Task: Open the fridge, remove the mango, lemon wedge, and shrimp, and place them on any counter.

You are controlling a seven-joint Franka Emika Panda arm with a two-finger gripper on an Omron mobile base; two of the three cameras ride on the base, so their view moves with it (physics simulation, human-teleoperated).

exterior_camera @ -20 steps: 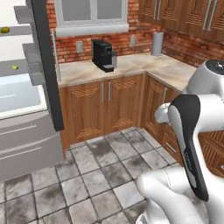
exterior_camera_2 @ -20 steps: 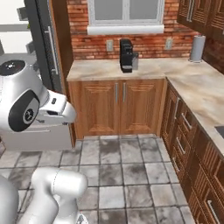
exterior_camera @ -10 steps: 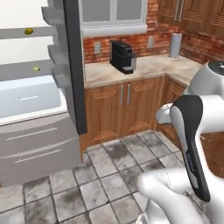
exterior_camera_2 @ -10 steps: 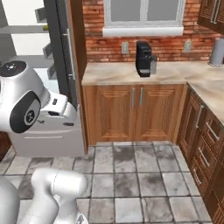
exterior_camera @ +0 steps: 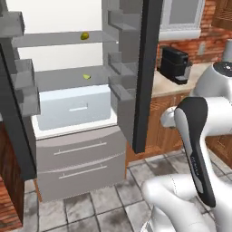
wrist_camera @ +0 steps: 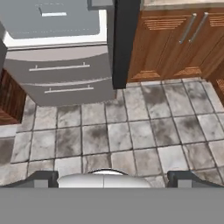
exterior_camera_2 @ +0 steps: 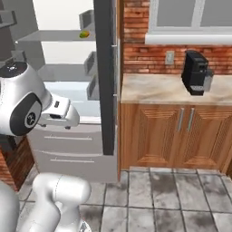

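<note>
arm is folding back on itself above the base, its glossy white shells and dark joint bands filling the lower right of the left base view, elbow raised and forearm dropping steeply. the hand is pointing down at the floor (wrist_camera: pixel 131 131), grey mottled stone tiles with darker grout. the pincer (wrist_camera: pixel 112 177) is standing wide open and holding nothing, its two small dark tips (wrist_camera: pixel 41 178) sitting far apart at the bottom of the hand view.

the fridge (exterior_camera: pixel 77 154) is standing open, both dark-grey doors swung out with blocky grey door bins, a white interior, flat grey shelves and two smooth drawers with thin silver bar handles below. the mango (exterior_camera: pixel 84 36), a small rounded yellow-green fruit, is sitting on the upper shelf. the lemon wedge (exterior_camera: pixel 86 76), a thin yellow-green sliver, is lying on the shelf beneath it. both are well apart from the pincer.

right of the fridge, the worktop (exterior_camera_2: pixel 158 93) is showing beige marbled stone over brown panelled wooden cabinets, carrying a boxy black coffee machine (exterior_camera_2: pixel 195 72) before a red brick wall.
</note>
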